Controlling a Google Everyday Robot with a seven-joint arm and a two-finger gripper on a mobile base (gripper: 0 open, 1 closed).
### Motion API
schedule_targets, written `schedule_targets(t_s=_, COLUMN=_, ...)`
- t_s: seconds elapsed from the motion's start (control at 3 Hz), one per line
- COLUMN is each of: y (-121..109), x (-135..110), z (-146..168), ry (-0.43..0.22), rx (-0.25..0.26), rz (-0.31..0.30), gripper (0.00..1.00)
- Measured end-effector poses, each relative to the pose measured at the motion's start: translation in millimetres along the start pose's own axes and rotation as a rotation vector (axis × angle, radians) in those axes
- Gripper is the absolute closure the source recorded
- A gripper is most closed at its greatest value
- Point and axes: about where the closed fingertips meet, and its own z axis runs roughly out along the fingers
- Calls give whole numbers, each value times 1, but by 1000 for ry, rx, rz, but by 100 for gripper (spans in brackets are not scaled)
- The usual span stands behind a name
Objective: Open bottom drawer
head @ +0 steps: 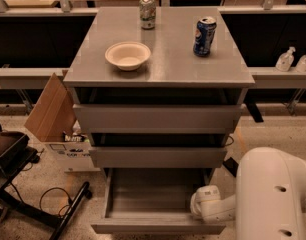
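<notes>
The grey cabinet [158, 59] has three drawers. The bottom drawer [153, 199] is pulled out toward me and shows a shallow, plain grey tray with nothing in it. Its flat front [158, 229] is at the lower edge of the view. The two larger drawer fronts above it, top [157, 118] and middle [158, 156], are partly pulled out. My white arm reaches in from the lower right. My gripper [207, 205] is at the bottom drawer's right front corner, beside its side wall.
A white bowl [127, 55], a green can [147, 12] and a blue can [204, 36] stand on the cabinet top. A cardboard box [53, 115] leans at the cabinet's left. A black stand with cables [23, 184] is at lower left. Bottles [285, 60] stand on the right ledge.
</notes>
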Motion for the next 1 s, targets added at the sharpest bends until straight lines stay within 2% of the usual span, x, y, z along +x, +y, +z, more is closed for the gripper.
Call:
schedule_targets(t_s=0.33, y=20, x=11, z=26, ry=-21, rx=-51, rz=30, gripper=100)
schedule_targets(t_s=0.67, y=62, x=16, z=24, ry=-1, rx=-148, rz=73, gripper=100)
schedule_targets(t_s=1.0, y=61, x=16, z=24, ry=-1, rx=-148, rz=73, gripper=100)
